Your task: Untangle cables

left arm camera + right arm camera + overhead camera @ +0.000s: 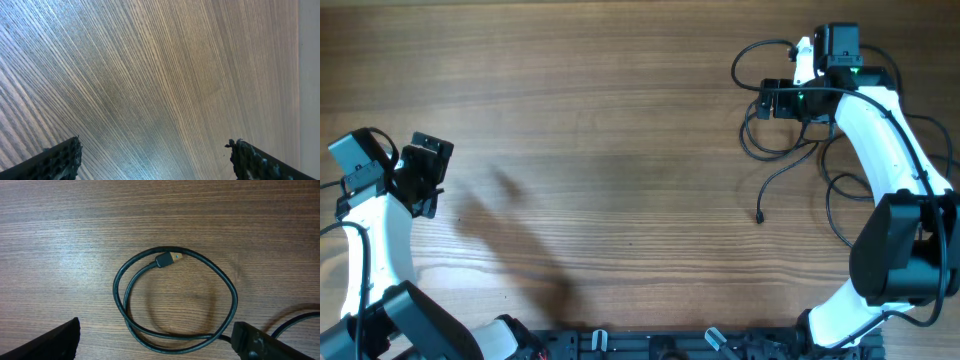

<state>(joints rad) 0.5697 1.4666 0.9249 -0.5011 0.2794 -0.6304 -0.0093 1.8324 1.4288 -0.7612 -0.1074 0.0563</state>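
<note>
The cables are thin black cords lying in loose loops at the far right of the wooden table. One strand trails down to a small plug end (760,215). Another loop (750,55) curves round my right gripper (766,100). In the right wrist view a black cable (122,280) forms a double loop with its plug (167,258) at the top. My right gripper (156,326) is open, its fingers either side of the loop's lower part, holding nothing. My left gripper (430,178) is open and empty at the far left (156,141), over bare wood.
More black cord loops (835,200) lie beside the right arm's white link. Thicker arm wires run at the right edge (942,130). A black mounting rail (650,345) lines the table's front edge. The left wrist view shows the table's edge (310,75).
</note>
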